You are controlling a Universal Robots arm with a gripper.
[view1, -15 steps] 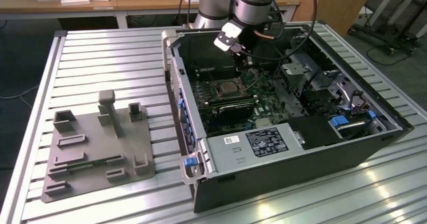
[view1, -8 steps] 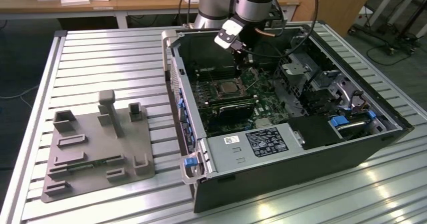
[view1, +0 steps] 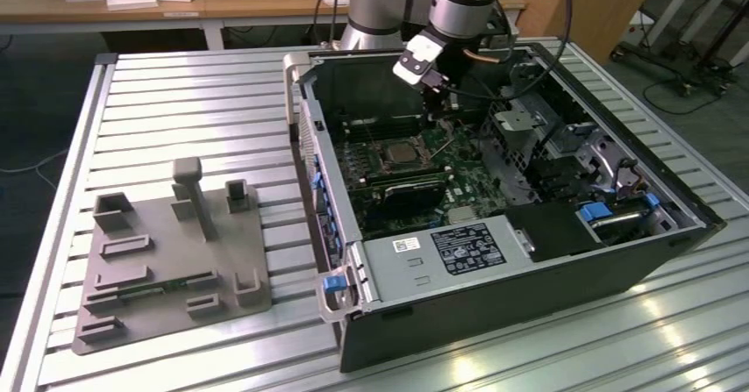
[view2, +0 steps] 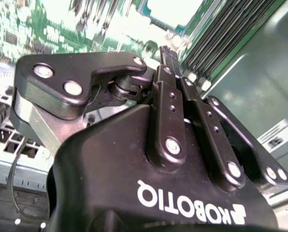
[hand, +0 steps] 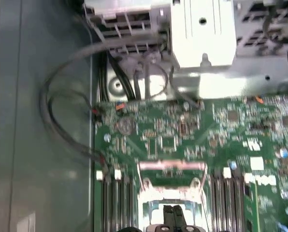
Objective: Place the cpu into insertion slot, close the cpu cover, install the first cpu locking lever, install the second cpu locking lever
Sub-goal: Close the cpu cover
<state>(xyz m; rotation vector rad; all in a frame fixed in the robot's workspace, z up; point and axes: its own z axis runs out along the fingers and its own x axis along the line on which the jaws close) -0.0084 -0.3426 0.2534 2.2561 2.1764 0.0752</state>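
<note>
1. Seemingly the cpu (view1: 405,153) already sits in the insertion slot (view1: 385,158) on the motherboard (view1: 468,178).
2. Jaws, pressed together and holding nothing, hover just above it.
3. Press slowly and squarely, keeping clear of the memory slots.

Overhead light glares off the ribbed table (view1: 562,348), shadows the open computer case (view1: 468,322), and in the second wrist view bleaches the board (view2: 110,29) beyond my gripper (view2: 167,53).

You see the green circuit board (hand: 182,135) with the black gripper (hand: 173,217), jaws drawn together, over its silver-rimmed square insertion slot (hand: 170,193). Black looping cables (hand: 62,125) lie beside the board on the grey case wall (hand: 33,72).
</note>
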